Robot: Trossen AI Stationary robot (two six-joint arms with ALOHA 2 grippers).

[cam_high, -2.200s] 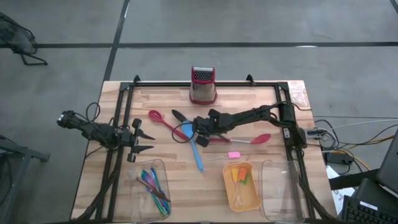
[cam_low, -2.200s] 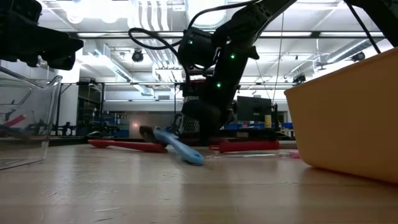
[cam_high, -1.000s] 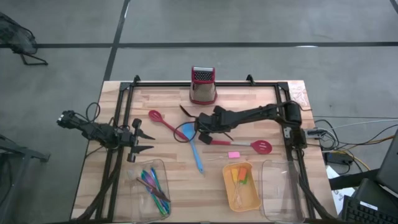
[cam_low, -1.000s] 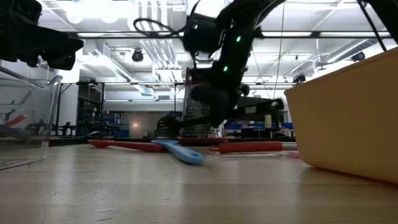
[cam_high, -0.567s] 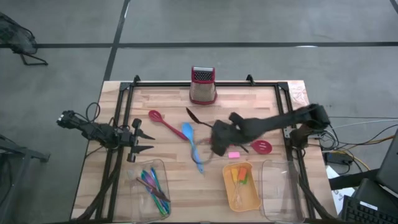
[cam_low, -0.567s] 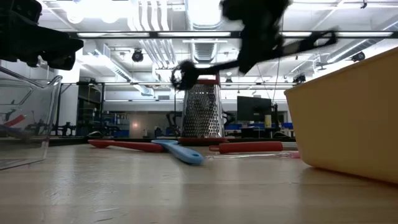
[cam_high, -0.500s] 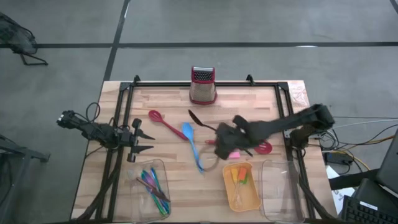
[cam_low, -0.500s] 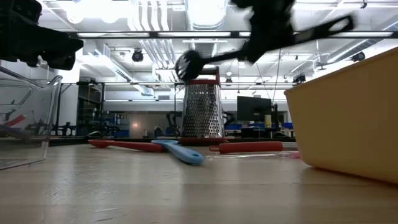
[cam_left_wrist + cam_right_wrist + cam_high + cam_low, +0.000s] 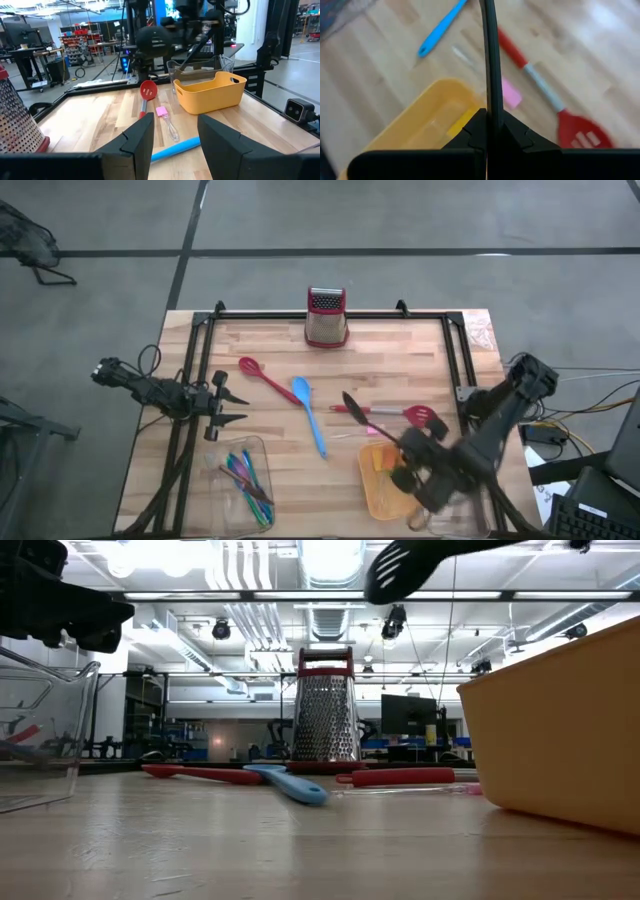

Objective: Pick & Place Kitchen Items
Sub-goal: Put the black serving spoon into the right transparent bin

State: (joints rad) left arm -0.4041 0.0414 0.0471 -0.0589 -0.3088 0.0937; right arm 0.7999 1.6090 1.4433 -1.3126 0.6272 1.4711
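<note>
A: Right gripper [image 9: 412,476] is clamped tight on the black spatula [image 9: 372,423] handle, up in the air by the table's front-right corner, above the orange tray [image 9: 389,502].

B: Grip looks thin. In the wrist view the handle runs straight out btwn the fingers [image 9: 517,134], long lever, head far out. Could swivel or slip if the arm swings hard.

A: Yep. And the head [image 9: 398,568] hangs high over the table. Dropped from there it prob bounces off the tray rim or out onto the wood.

B: Which bin tho? The clear tray [image 9: 452,480] sits at the front-right corner, right beside the orange one. Can't tell which is the target. Orange one holds small yellow/orange pieces [image 9: 383,461] already; spatula looks longer than that tray, so it may tip out.

A: Other stuff on the table: red spatula [image 9: 396,414] and pink piece [image 9: 376,429] just behind the orange tray, blue spoon [image 9: 308,412] mid-table, red spoon [image 9: 263,377] towards the left. A low pass could clip the red one.

B: Left gripper [image 9: 232,406]?

A: Parked at the left edge, fingers apart, holding nothing. Clear tray w/ coloured sticks [image 9: 245,477] sits at the front-left. No clash risk there.
</note>
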